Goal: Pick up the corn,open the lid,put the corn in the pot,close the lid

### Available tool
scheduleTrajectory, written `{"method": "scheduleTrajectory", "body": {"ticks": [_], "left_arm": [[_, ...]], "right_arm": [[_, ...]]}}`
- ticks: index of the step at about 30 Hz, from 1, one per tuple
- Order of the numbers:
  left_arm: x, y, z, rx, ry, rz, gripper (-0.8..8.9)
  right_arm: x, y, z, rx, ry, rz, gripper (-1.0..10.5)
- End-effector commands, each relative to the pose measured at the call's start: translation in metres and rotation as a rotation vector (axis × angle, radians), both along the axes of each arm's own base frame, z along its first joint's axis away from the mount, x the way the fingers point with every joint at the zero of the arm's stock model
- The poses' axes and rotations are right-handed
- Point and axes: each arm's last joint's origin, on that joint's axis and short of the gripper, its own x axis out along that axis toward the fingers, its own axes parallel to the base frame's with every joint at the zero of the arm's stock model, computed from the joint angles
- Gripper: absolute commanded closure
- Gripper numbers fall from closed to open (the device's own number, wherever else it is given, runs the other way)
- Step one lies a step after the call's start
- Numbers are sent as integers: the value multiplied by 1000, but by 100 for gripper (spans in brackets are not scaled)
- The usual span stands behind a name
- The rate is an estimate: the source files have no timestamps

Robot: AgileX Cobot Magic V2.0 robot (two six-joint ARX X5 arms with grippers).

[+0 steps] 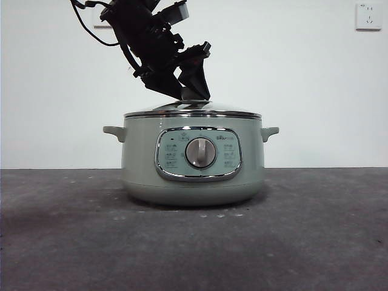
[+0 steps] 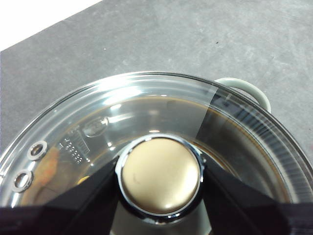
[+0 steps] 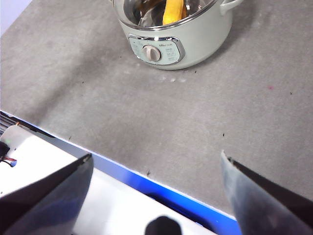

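- The table [image 1: 315, 242], a dark grey surface, carries the pot near its middle.
- The pot [image 1: 139, 163] is seen standing upright, its dial [image 1: 200, 152] facing the front camera. It is judged heavy and stable enough not to shift while the lid is worked.
- The lid [image 2: 146, 105] is seated level on the pot, its metal rim meeting the pot's rim all round. Being glass, it is judged stiff, fairly weighty and breakable, and slippery on its dome; the knob is the only sound place to take hold.
- The left gripper [image 2: 160, 182] is placed directly over the pot's centre, its two jaws set against opposite sides of the knob [image 2: 161, 178], so the knob appears clasped between them. Whether the grip is firm or already slackened cannot be told.
- The right gripper [image 3: 156, 171] is held well away from the pot, over the table's near edge, with its jaws spread wide and nothing between them.
- The corn [image 3: 172, 11] is seen inside the pot, under the lid, leaning against the inner wall. It is judged light, stiff and glossy, therefore apt to slip.
- With the corn inside and the lid down, only the release of the knob is judged to remain.
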Motion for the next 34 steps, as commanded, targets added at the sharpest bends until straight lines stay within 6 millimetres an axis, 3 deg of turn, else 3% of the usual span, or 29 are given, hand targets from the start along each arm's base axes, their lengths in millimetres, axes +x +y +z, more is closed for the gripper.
{"method": "scheduleTrajectory", "body": {"ticks": [1, 6, 12, 16, 26, 34], "left_arm": [[0, -3, -6, 13, 22, -17, 372], [-4, 0, 4, 3, 4, -14, 371], [-17, 15, 36, -30, -55, 2, 371], [-36, 28, 61, -33, -61, 8, 371], [-136, 80, 129, -48, 56, -32, 373], [-206, 115, 157, -103, 90, -93, 374]], "right_arm": [[-1, -1, -3, -16, 24, -3, 510], [-1, -1, -3, -16, 24, -4, 510], [-1, -1, -3, -23, 18, -10, 510], [-1, -2, -3, -34, 8, -16, 510], [0, -2, -3, -55, -6, -23, 510], [0, -2, -3, -64, -13, -31, 510]]}}
